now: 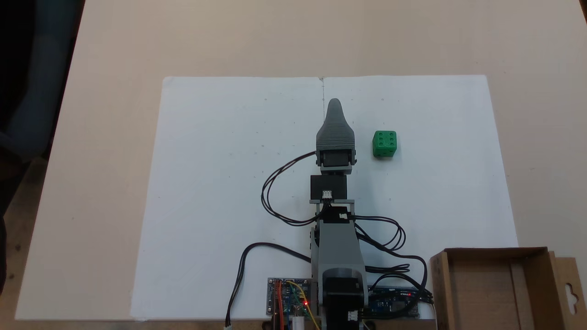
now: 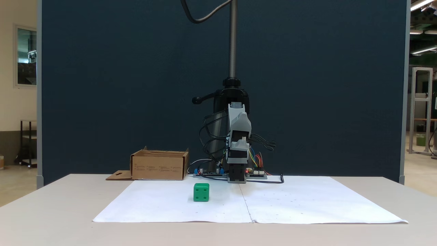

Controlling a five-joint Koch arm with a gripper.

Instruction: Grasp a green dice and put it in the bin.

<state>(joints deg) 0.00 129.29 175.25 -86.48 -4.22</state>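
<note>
Green dice (image 1: 384,144) sits on white paper sheet (image 1: 220,183) on bench (image 1: 114,46), six-pip face up in a fixed view, just right of end effector (image 1: 334,104), not touching. End effector raised above paper; jaws are part open. Bin (image 1: 497,286) stands at paper's corner beside arm base, well apart from dice, open side up, flap (image 1: 571,291) with hang-hole lying flat.

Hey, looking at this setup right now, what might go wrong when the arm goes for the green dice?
1. The small green plastic dice lies loose on smooth white paper, beside the grey gripper; an off-centre approach may push it away.
2. The shallow brown cardboard bin sits near the arm's base, by loose black cables, which may snag during the carry.
</note>
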